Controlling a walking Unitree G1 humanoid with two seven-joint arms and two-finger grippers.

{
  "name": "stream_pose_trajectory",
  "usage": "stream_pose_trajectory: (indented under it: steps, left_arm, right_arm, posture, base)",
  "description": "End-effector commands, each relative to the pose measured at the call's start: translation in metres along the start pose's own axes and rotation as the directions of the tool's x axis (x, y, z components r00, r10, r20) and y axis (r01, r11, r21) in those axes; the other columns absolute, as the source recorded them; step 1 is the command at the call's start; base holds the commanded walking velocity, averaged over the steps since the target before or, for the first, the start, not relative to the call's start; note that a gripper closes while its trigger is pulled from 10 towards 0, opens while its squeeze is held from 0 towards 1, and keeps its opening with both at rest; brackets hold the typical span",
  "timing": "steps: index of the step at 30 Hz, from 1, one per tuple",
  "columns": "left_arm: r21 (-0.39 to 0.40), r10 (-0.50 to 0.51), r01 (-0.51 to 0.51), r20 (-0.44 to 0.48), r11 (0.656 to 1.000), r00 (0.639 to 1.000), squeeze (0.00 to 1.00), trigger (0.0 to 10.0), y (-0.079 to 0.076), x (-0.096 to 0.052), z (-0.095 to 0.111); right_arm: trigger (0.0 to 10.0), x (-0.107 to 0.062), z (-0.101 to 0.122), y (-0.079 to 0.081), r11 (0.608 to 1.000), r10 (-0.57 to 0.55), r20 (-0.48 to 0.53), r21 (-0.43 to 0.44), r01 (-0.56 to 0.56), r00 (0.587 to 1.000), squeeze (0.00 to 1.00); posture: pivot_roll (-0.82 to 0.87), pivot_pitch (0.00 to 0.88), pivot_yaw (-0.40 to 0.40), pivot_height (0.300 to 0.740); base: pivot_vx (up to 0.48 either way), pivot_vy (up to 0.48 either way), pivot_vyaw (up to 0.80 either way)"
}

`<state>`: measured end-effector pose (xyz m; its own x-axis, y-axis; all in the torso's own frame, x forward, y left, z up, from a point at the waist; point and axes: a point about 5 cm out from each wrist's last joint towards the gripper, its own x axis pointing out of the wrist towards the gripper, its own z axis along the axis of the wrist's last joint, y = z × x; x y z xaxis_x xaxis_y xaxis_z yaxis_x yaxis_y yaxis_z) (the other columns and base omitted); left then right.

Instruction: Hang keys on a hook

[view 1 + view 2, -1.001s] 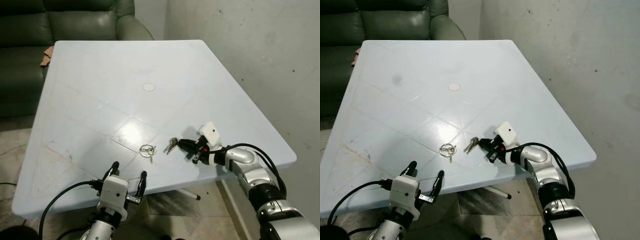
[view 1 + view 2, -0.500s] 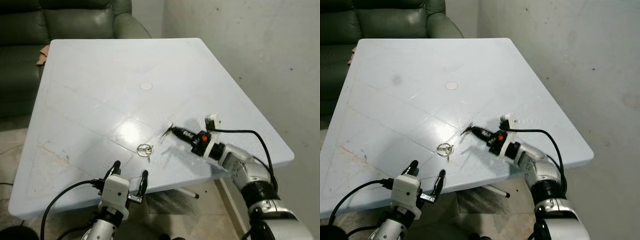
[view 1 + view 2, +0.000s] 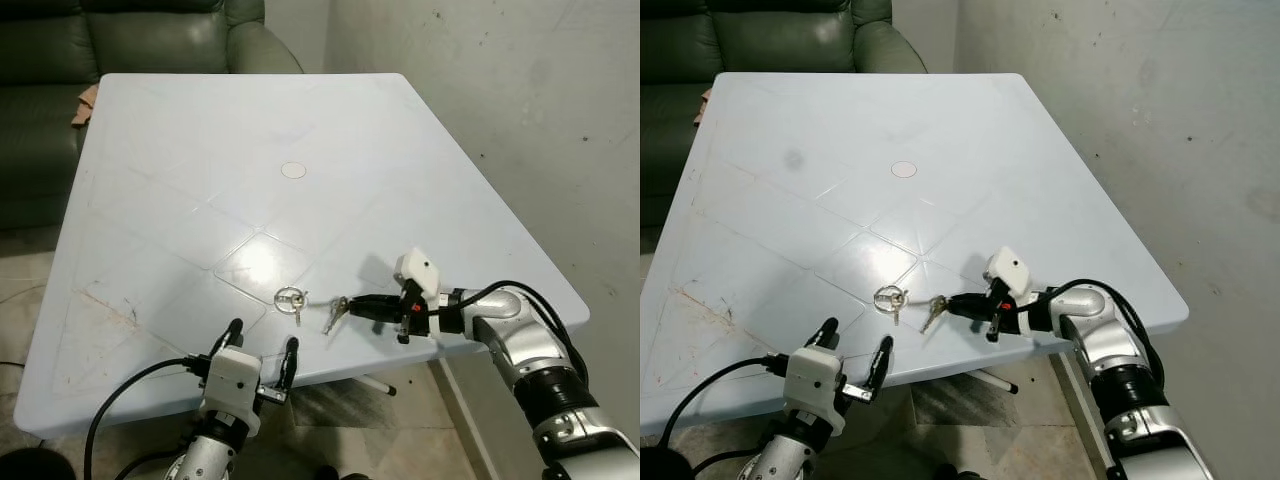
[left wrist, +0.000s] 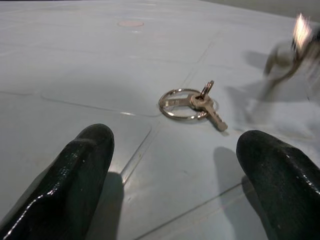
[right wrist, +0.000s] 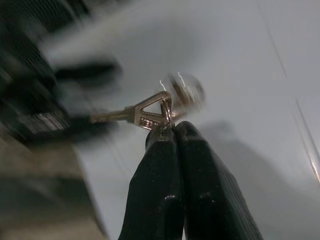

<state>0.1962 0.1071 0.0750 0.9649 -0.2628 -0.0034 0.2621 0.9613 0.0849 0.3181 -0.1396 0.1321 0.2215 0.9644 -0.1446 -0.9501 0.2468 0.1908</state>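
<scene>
A big pale blue table (image 3: 200,150) sits by a grey wall (image 3: 520,120), with a green sofa (image 3: 60,60) behind it.

The right gripper (image 3: 352,305) is low over the near side of the table; its two black fingers (image 5: 170,170) are squeezed tight together, and they pinch the small ring at the top of the keys (image 3: 335,313); the keys hang off the tips and look blurry, so they may be swinging; they are just above the table or touching it, I cannot tell which.

Just beside them lies a second key ring (image 3: 291,298) with two small keys, flat on the table; the left gripper (image 3: 260,350) waits at the near table edge, fingers wide apart, holding nothing, pointing at that ring.

The keys look small, light and hard; they are smooth metal, so they could slip if held by a flat blade; the ring is the best place to hold, because the loop is what must go over a hook; the keys will dangle and swing, so a slow carry seems wise.

I see no hook here; I think the hanging step is not yet done.
</scene>
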Motion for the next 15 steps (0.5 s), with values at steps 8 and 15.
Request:
stream_pose_trajectory:
  steps: [8, 15]
  left_arm:
    - [-0.009, 0.0, 0.0, -0.005, 1.0, 1.0, 0.0, 10.0, -0.002, 0.0, 0.001]
    - [-0.013, -0.001, 0.001, -0.003, 1.0, 1.0, 0.0, 10.0, -0.003, 0.001, 0.001]
  right_arm:
    - [10.0, 0.0, 0.041, -0.028, 0.933, -0.32, 0.381, 0.287, 0.218, 0.867, 0.0]
    - [10.0, 0.002, 0.039, -0.034, 0.868, -0.456, 0.301, 0.358, 0.344, 0.838, 0.0]
  posture:
    - [0.04, 0.161, -0.102, 0.74]
    - [0.03, 0.163, -0.102, 0.74]
  base:
    - [0.0, 0.0, 0.0]
    - [0.0, 0.0, 0.0]
